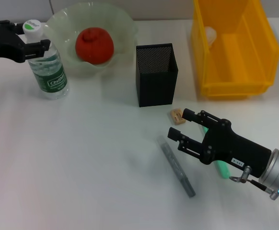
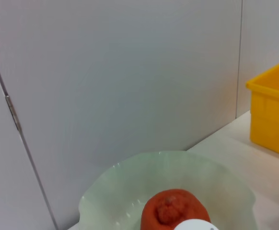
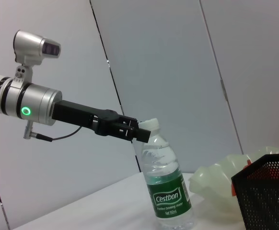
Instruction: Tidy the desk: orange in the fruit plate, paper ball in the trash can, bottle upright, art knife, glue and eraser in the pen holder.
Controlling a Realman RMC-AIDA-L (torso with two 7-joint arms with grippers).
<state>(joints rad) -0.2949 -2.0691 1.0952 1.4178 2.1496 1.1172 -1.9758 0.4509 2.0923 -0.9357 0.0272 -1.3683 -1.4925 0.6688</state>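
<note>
While I watched from the head camera, the left gripper (image 1: 36, 45) was letting go of the neck of the small clear plastic water bottle with the green label (image 1: 47, 67), its black fingers opening just under the white cap; the bottle stood upright near the table's far left corner. Just beside it, toward the far edge, the wide pale green scalloped fruit plate (image 1: 118, 21) carried the round red-orange orange (image 1: 95, 45) in its middle. The tall square black mesh pen holder (image 1: 156, 74) stood upright near the table's centre, close to the plate. In the far right corner sat the bright yellow rectangular trash can (image 1: 235, 45), and I could make out the small white crumpled paper ball (image 1: 210, 33) against its inner wall.

The right gripper (image 1: 180, 125) hung low over the right half of the table, its jaws spread wide and holding nothing. The tiny tan eraser block (image 1: 177, 116) lay on the table just beside its upper finger, between the gripper and the pen holder. A long grey stick-shaped art knife (image 1: 177, 166) lay flat in front of the gripper, toward the near edge. A pale green tube, probably the glue (image 1: 221, 168), showed partly beneath the gripper body.
</note>
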